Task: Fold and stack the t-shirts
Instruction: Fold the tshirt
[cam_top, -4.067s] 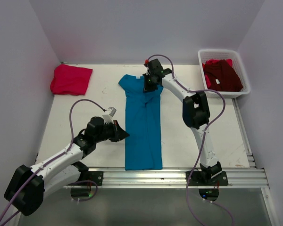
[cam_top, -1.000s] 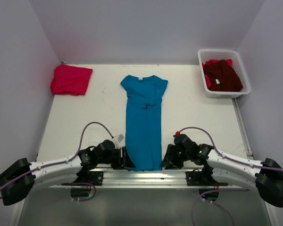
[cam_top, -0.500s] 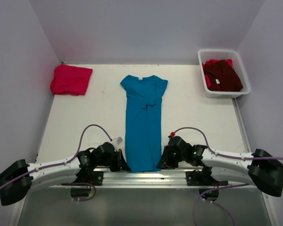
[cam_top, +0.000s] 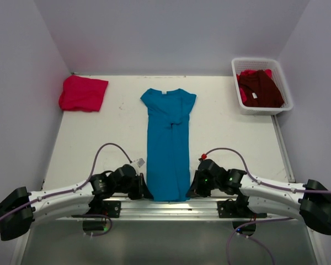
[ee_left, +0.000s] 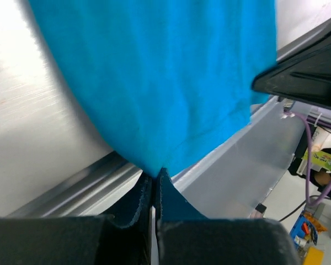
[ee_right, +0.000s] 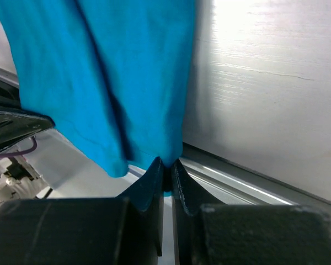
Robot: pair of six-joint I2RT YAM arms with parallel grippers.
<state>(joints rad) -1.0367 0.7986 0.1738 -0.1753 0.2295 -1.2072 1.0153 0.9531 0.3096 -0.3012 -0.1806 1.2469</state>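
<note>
On the table [cam_top: 99, 138] | teal t-shirt [cam_top: 166, 149] | narrow lengthwise strip; collar far

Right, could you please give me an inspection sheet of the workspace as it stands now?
Surface: white table, faint marks.
Job's things: teal t-shirt folded lengthwise at centre; red t-shirt folded, far left; maroon t-shirt crumpled in basket.
Clutter: white mesh basket, far right.
Hands: left hand and right hand both shut on the teal t-shirt's near hem corners.
Cables: purple cables loop over each arm, off the cloth.
Surroundings: plain walls on three sides; metal rail at near edge.
</note>
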